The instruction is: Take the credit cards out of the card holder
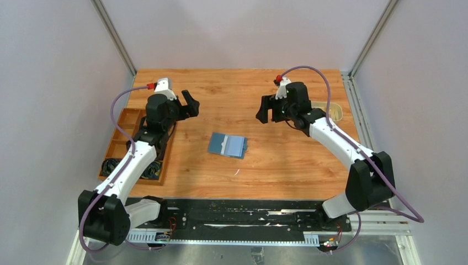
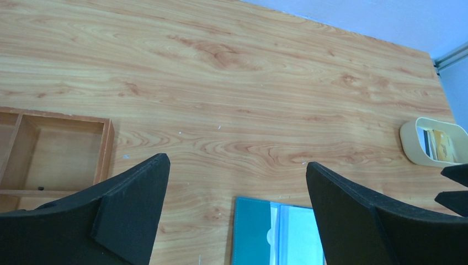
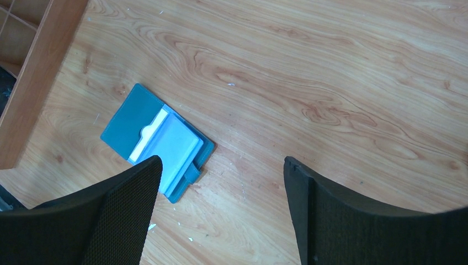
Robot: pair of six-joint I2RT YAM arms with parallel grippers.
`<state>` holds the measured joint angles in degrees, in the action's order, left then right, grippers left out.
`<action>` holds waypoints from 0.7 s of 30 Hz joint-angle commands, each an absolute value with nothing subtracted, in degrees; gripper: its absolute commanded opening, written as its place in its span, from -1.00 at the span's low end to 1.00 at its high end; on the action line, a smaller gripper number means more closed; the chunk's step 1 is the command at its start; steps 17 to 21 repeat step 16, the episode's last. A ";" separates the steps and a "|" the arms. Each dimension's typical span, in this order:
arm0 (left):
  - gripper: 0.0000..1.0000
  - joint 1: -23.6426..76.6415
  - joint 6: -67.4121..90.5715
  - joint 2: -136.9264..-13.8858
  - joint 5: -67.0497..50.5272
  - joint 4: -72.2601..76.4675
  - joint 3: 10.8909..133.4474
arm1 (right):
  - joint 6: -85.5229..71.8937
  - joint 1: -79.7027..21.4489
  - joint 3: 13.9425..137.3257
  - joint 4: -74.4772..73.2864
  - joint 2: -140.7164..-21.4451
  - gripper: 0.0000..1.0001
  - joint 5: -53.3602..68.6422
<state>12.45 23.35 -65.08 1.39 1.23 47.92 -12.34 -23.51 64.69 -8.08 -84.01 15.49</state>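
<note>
**Both arms poised over the table [image 1: 287, 165].** The left gripper [image 1: 190, 105] and the right gripper [image 1: 264, 113] hang with fingers spread wide and nothing between them. The card holder [image 1: 227, 144] lies flat and opened out, below both grippers and back toward the arm bases. It is inward to the right of the left gripper and inward to the left of the right one. Neither arm is plainly nearer. Its long axis runs roughly parallel to the line joining the two grippers, slightly skewed.

The right wrist view shows most of the holder [image 3: 157, 141] beyond that gripper's left finger [image 3: 127, 215]. A pale rectangle in its pocket is probably one of the credit cards [image 3: 174, 144]. The left wrist view crops the holder [image 2: 276, 234] at its lower edge. This view also shows the dish [image 2: 411, 144], far right of the left gripper [image 2: 236, 165], with a yellowish card inside. The tray [image 2: 107, 146] lies to its left.
</note>
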 commanded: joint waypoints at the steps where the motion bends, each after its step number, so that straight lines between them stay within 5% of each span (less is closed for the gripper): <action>1: 1.00 12.04 22.35 -63.92 2.45 2.37 47.24 | -12.06 -23.95 63.29 -5.10 -81.59 0.70 16.54; 21: 1.00 12.04 22.36 -63.25 3.55 2.42 46.88 | -11.55 -24.04 60.29 -2.59 -79.63 0.71 18.27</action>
